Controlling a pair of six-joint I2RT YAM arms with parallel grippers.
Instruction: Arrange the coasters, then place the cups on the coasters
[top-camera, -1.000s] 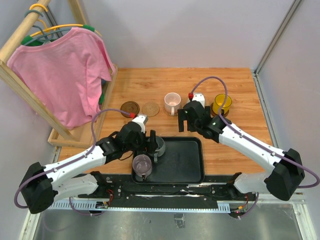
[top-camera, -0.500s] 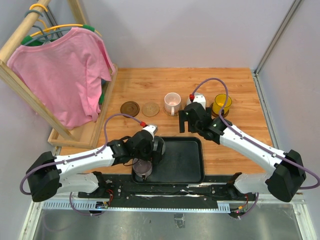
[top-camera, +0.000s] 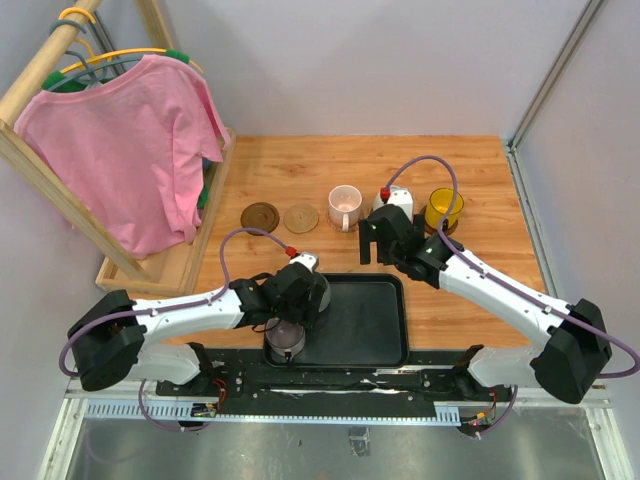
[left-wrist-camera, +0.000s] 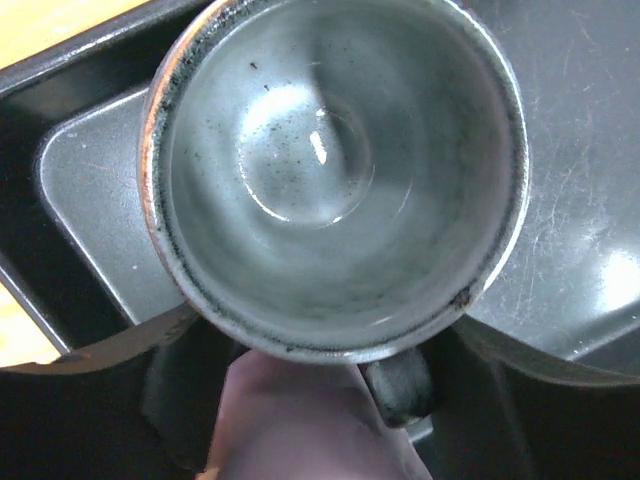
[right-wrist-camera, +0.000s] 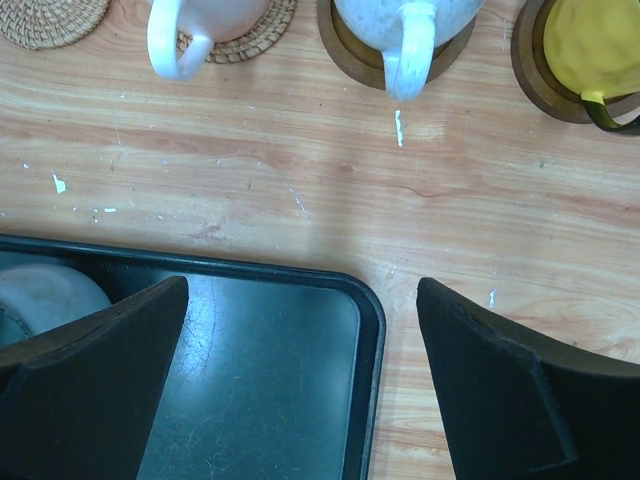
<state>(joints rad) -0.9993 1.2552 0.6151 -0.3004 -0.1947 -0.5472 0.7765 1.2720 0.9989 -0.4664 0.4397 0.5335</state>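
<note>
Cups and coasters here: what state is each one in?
Pink cup: upright, on woven coaster.
White cup: upright, on middle brown coaster.
Yellow cup: upright, on right brown coaster.
Grey cup: upright, empty, in tray.
Purple cup: upright, in tray.
Left brown coaster: bare.
Second woven coaster: bare.

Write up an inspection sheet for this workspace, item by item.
Surface: wooden table, black tray at its near edge.
Job's things: pink cup, off-white cup, yellow cup each on coasters; dark brown coaster, tan coaster bare; grey-blue cup, mauve cup in tray.
Clutter: nothing seen.
Hands: left hand over grey-blue cup, grip unclear; right hand open, empty, above tray's far edge.
Cables: purple cables loop off both wrists.
Surroundings: pink shirt on wooden rack, left; grey walls.
</note>
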